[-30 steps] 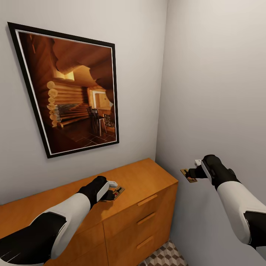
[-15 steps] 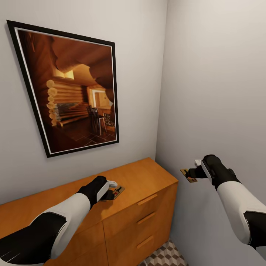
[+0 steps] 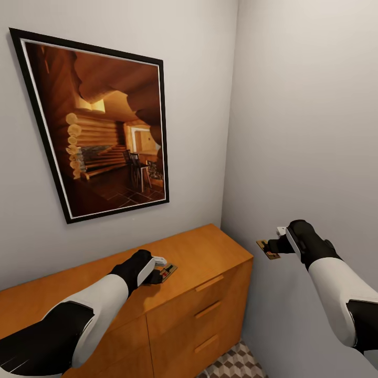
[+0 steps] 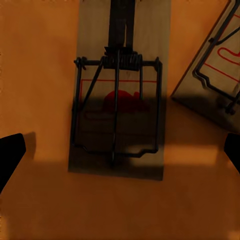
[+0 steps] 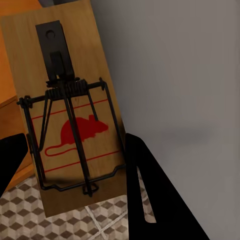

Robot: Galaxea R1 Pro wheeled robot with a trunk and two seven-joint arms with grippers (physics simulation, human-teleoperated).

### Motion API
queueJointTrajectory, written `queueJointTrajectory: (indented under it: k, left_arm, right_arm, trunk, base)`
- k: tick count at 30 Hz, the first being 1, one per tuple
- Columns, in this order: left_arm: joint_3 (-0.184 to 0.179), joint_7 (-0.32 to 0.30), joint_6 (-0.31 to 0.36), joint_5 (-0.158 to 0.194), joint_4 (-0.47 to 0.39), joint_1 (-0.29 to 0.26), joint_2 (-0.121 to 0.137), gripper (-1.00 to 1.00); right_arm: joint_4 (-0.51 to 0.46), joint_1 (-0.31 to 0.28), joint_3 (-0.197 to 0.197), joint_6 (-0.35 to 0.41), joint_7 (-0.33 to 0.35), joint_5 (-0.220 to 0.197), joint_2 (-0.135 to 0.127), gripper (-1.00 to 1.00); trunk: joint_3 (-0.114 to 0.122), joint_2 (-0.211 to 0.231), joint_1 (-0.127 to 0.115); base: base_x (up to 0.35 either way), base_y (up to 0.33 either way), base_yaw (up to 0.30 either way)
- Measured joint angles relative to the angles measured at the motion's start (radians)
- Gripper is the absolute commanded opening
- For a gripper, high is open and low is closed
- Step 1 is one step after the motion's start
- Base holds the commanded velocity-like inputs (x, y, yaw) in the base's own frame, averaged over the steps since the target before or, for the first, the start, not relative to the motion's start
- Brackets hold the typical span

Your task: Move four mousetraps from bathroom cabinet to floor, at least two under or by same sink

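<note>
Holding one mousetrap [image 3: 268,249] clamped in your right gripper [image 3: 274,245] off the cabinet [image 3: 210,252]; left gripper [image 3: 157,273] spread wide over another trap [image 4: 117,100] on top.

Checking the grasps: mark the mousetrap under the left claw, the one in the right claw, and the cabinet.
left mousetrap [image 4: 117,100], left wrist view, spring bar
right mousetrap [image 5: 75,130], right wrist view, red mouse print
cabinet [image 3: 210,252], head view, top
</note>
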Motion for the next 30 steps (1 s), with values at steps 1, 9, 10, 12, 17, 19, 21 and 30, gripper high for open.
queueJointTrajectory:
  k: [1,9,10,12,17,19,21,30]
  left_arm:
    - [0.0,0.0,0.0,0.0,0.0,0.0,0.0,1.0]
    - [0.0,0.0,-0.001,0.0,0.0,0.0,0.0,1.0]
    - [0.0,0.0,-0.001,0.0,0.0,0.0,0.0,1.0]
    - [0.0,0.0,-0.001,0.0,0.0,0.0,0.0,1.0]
    - [0.0,0.0,-0.002,-0.001,0.0,0.0,0.0,1.0]
    - [0.0,0.0,-0.003,-0.001,0.0,0.0,0.0,1.0]
    - [0.0,0.0,-0.004,-0.001,0.0,0.0,0.0,1.0]
    - [-0.001,0.0,-0.006,-0.002,0.0,0.0,0.0,1.0]
  right_arm:
    - [0.0,0.0,0.0,0.0,0.0,0.0,0.0,-1.0]
    - [0.0,0.0,0.0,0.0,0.0,0.001,0.0,-1.0]
    - [0.0,0.0,0.0,0.0,0.0,0.0,0.0,-1.0]
    - [0.0,0.0,0.0,0.0,0.0,0.001,0.0,-1.0]
    - [0.0,0.0,0.0,0.0,0.0,0.001,0.0,-1.0]
    - [0.0,0.0,0.0,0.0,0.0,0.001,0.0,-1.0]
    - [0.0,0.0,0.0,0.0,0.0,0.002,0.0,-1.0]
    - [0.0,0.0,0.0,0.0,0.0,0.002,0.0,-1.0]
  trunk:
    - [0.0,0.0,0.0]
    - [0.0,0.0,0.0]
    - [0.0,0.0,0.0]
    - [0.0,0.0,0.0]
    - [0.0,0.0,0.0]
    - [0.0,0.0,0.0]
    - [0.0,0.0,0.0]
    - [0.0,0.0,0.0]
  base:
    - [0.0,0.0,0.0]
    - [0.0,0.0,0.0]
    - [0.0,0.0,0.0]
    - [0.0,0.0,0.0]
    - [0.0,0.0,0.0]
    - [0.0,0.0,0.0]
    - [0.0,0.0,0.0]
    - [0.0,0.0,0.0]
